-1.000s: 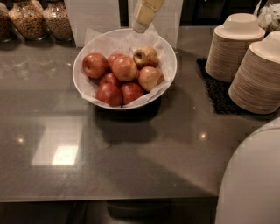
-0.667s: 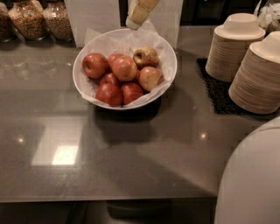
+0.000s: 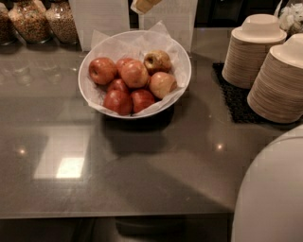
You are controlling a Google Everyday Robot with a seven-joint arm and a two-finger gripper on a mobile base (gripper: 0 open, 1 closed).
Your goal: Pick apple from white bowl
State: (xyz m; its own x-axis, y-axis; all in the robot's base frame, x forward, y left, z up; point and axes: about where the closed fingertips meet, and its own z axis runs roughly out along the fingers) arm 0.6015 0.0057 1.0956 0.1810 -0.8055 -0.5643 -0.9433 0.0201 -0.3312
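Observation:
The white bowl (image 3: 83, 87), lined with crinkled white paper, stands on the grey counter at the upper middle of the camera view. It holds several apples. The pinkish-red apple (image 3: 162, 84) with a pale yellowish blush lies at the bowl's right side. A yellow-brown mottled apple (image 3: 157, 61) sits just behind it, and darker red apples (image 3: 118, 101) fill the left and front. My gripper (image 3: 144, 4) shows only as a beige tip at the top edge, above and behind the bowl, well clear of the apples.
Two tall stacks of beige disposable bowls (image 3: 279, 85) stand on a black mat (image 3: 234, 101) at the right. Glass jars of grains (image 3: 28, 21) and white upright panels (image 3: 102, 16) line the back. My white body (image 3: 270, 194) fills the bottom right corner.
The gripper has drawn back toward the top edge, so less of it shows now. The bowl and apples have not moved.

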